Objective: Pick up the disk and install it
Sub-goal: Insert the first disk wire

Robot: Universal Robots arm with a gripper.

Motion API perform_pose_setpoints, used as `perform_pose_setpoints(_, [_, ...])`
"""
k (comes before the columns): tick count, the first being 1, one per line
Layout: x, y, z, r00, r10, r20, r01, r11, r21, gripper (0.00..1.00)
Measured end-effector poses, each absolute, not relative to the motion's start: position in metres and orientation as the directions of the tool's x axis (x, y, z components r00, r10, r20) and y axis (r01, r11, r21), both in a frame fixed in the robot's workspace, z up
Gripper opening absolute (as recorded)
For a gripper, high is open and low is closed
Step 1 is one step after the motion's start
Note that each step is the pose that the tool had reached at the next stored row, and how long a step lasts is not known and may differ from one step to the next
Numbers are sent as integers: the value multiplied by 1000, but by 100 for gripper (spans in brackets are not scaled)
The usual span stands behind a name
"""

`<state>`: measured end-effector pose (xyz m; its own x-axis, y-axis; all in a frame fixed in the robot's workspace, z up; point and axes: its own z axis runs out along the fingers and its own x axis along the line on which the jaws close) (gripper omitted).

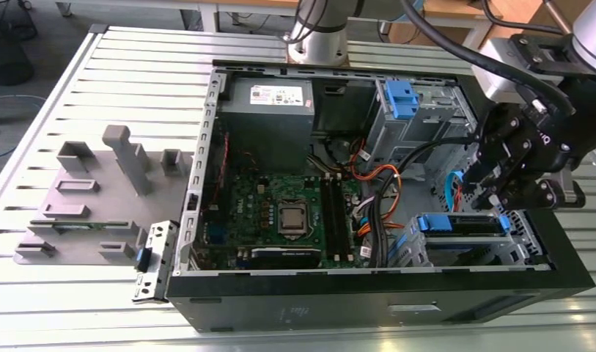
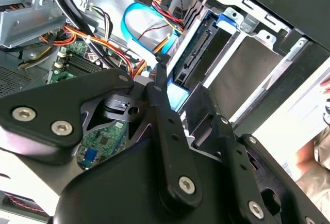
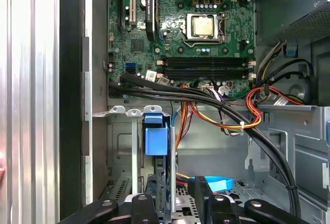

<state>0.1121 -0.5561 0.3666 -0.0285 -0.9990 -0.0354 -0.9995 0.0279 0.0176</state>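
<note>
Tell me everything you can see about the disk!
The disk stands on edge in the metal drive cage. A blue plastic rail with a handle tab tops it; in the second wrist view a dark connector strip runs along one end. The gripper hangs right over it; contact cannot be told.

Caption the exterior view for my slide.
Gripper poised at the drive bay of an open computer case, close to the blue-railed disk sitting in it.

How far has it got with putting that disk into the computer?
Nearly done, it seems. The disk already stands in the drive cage of the open computer case. The hand hovers right at it. Whether it is pushed fully home, I cannot tell.
</note>
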Motion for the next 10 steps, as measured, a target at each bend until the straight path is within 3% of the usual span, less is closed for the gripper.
perform_pose_setpoints(10, [112, -547, 365, -28, -999, -36, -999, 28, 18, 42])
